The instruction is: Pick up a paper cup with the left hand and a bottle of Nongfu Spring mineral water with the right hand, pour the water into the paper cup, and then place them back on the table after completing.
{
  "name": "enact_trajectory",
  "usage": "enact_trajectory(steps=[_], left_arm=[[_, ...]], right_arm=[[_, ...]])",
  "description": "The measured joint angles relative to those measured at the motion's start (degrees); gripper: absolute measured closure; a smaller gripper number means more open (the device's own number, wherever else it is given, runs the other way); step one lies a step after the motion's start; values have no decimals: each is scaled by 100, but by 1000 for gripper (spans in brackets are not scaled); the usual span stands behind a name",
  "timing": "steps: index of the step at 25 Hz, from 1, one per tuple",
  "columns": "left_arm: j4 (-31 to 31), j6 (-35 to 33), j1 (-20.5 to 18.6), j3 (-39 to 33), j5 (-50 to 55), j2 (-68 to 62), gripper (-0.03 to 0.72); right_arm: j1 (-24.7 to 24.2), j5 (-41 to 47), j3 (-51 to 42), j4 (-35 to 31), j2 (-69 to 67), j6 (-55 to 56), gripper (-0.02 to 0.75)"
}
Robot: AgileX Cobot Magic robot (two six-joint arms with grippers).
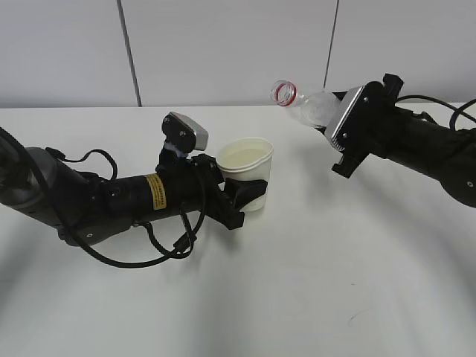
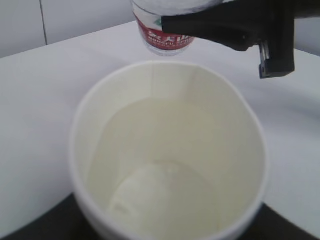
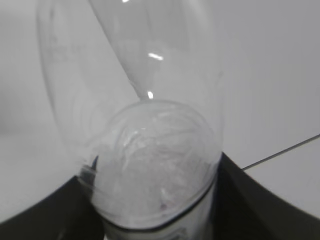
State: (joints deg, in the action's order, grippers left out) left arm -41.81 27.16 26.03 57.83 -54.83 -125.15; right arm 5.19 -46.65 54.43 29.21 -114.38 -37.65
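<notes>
Right gripper (image 1: 332, 123) clamps the bottle (image 1: 309, 106), neck tilted up-left (left gripper (image 1: 245, 195) grips the cup (image 1: 246, 172)).

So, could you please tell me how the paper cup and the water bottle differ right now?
The paper cup is opaque cream and stands upright; the bottle is clear plastic and tilted, its open mouth pointing up and left. The cup is wide-mouthed; the bottle has a narrow neck with a red ring. Each is clamped in a gripper: cup in the left hand, bottle in the right hand.
</notes>
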Motion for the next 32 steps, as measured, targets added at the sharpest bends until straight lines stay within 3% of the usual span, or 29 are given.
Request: enact_trajectory(steps=[18, 32], left_arm=[[31, 0, -7, 0, 13, -35, 314], [42, -17, -629, 0, 194, -58, 314]], right_arm=[[0, 0, -20, -104, 0, 3553, 343], [0, 76, -20, -131, 0, 4757, 343]])
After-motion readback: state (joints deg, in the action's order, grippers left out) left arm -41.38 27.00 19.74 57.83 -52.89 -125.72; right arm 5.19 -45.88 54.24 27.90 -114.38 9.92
